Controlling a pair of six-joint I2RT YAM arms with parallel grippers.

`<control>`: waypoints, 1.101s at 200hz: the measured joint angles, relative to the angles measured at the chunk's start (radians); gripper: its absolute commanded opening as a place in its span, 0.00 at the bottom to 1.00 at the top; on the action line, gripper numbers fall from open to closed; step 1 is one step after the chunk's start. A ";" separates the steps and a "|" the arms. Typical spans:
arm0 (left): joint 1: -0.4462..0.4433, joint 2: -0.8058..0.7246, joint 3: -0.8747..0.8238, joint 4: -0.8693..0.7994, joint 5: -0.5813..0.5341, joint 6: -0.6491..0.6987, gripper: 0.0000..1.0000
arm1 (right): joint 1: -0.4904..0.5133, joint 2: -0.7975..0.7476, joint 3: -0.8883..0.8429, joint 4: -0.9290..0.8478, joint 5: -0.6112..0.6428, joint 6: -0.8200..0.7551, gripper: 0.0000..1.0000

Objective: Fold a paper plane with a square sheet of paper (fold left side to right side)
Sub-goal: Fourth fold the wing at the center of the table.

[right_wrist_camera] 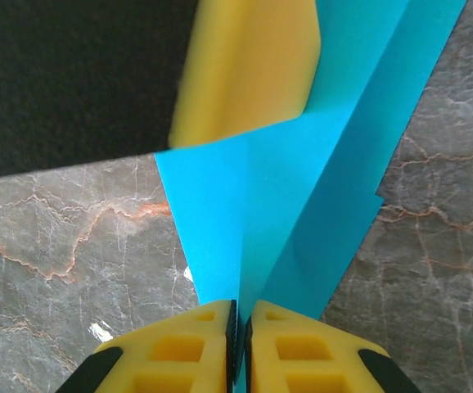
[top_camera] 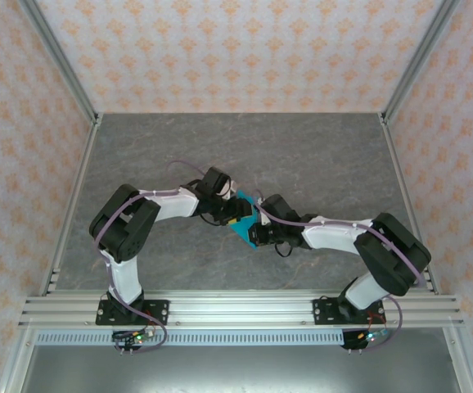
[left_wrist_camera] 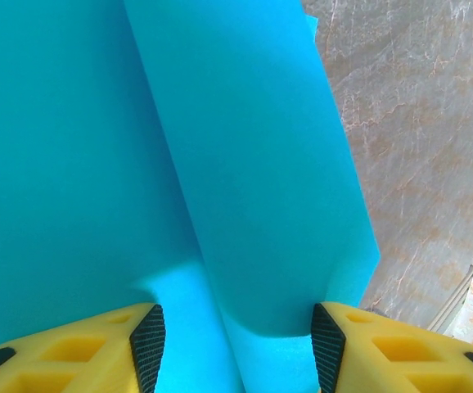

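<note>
Table (top_camera: pixel 220 147): grey marbled top, walled on three sides with patterned panels. Both arms are bolted at the table's near edge and reach in to meet at about the table's middle.

Left arm (top_camera: pixel 130 229) and right arm (top_camera: pixel 384 246): both elbows are bent outward toward the table's sides, with the wrists converging on one spot.

Paper (top_camera: pixel 242 219): bright cyan, sitting at the table's middle between the two wrists. It is no longer a flat square. The right wrist view shows a sharp crease running up its length, one panel overlapping another, and a small step in one edge. The left wrist view shows a long flap standing up off the rest of the sheet. I cannot tell whether any part still rests on the table.

Left gripper (left_wrist_camera: pixel 236 336): jaws about half apart, straddling the raised flap. The flap lies against one pad, with a clear gap at the other. It looks like guiding, not pinching.

Right gripper (right_wrist_camera: pixel 238 327): fingers (right_wrist_camera: pixel 281 348) slightly apart on the paper's near edge, right at the crease. Opening, not a firm pinch.

Progress, my reading: partway. At least one fold is creased in and a side flap is mid-turn, not yet pressed flat. The shape is still broad, not a narrow pointed dart. Left to do: lay the flap over, crease it, then make the remaining folds.
</note>
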 measured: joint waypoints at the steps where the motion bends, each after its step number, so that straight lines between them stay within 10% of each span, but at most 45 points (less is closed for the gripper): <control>1: 0.000 0.000 0.000 0.000 0.000 0.000 0.53 | 0.000 0.000 0.000 0.000 0.000 0.000 0.15; 85: 0.000 0.002 0.005 -0.010 -0.007 0.000 0.53 | -0.034 -0.057 -0.031 0.014 -0.035 0.022 0.32; 137: 0.000 0.002 0.004 -0.010 -0.007 0.000 0.53 | -0.234 -0.222 -0.108 0.096 -0.161 0.078 0.36; 220: 0.000 0.002 0.004 -0.010 -0.007 0.000 0.52 | -0.339 0.001 -0.121 0.343 -0.343 0.258 0.33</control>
